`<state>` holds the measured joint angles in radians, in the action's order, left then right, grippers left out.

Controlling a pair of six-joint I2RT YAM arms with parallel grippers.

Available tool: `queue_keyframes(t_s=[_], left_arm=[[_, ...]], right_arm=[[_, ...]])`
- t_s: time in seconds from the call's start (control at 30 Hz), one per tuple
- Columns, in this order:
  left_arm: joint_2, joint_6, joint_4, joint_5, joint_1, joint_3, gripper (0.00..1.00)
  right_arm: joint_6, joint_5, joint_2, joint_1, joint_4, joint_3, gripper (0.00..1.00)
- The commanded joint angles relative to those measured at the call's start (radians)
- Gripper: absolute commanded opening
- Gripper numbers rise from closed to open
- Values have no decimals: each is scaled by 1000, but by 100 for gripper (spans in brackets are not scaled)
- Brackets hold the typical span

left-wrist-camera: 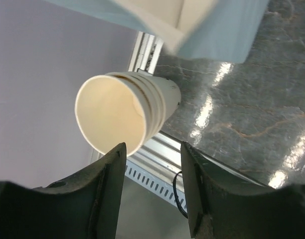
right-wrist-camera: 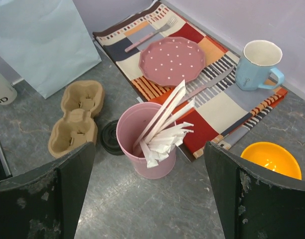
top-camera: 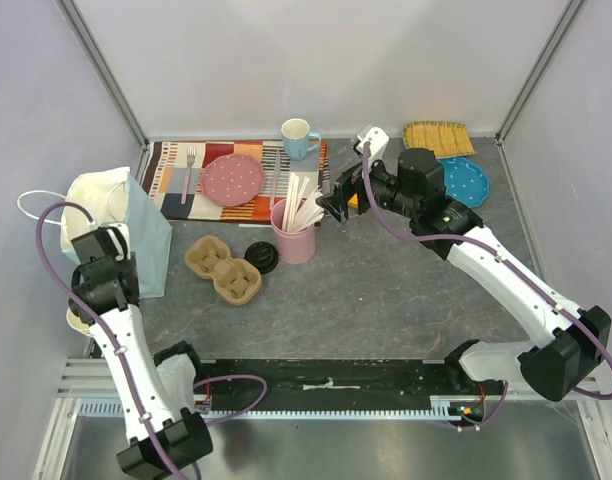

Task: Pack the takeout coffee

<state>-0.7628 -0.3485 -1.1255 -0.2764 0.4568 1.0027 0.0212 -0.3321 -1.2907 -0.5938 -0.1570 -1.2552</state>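
Observation:
The takeout coffee cup (left-wrist-camera: 112,114), off-white paper with no lid on it, stands upright at the table's near-left edge. Its open mouth faces my left gripper (left-wrist-camera: 152,149). Ridges behind the rim look like nested cups. The jaws stand partly apart with nothing between them, and the left fingertip (left-wrist-camera: 117,154) overlaps the cup's rim in the view. The black lid (top-camera: 261,256) lies flat on the table beside the cardboard carrier (top-camera: 221,268). My right gripper (right-wrist-camera: 148,149) hangs wide open above the pink cup of sticks (right-wrist-camera: 145,144), holding nothing.
A light-blue paper bag (top-camera: 146,235) stands at the left. The striped placemat (top-camera: 176,185) holds a pink plate (top-camera: 233,179), a fork and a blue mug (top-camera: 298,138). An orange bowl (right-wrist-camera: 269,159) and a blue plate (top-camera: 464,180) lie at the right.

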Motion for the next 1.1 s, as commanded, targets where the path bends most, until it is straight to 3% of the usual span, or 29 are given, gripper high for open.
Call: queue_keyframes(t_s=[0.0,0.53,0.93,1.07], left_arm=[[8,-116,87,42,109,31,54],[-41,-215,161,69,178,-70,53],[-89,-241,161,111,204,-91,45],[-109,-256,174,121,229,-93,36]], right_arm=[[-58,10,30,-8,7,22,98],[-99,30,47,-17,-3,34,98],[-116,39,41,-17,-13,25,98],[-115,41,42,-18,-15,22,98]])
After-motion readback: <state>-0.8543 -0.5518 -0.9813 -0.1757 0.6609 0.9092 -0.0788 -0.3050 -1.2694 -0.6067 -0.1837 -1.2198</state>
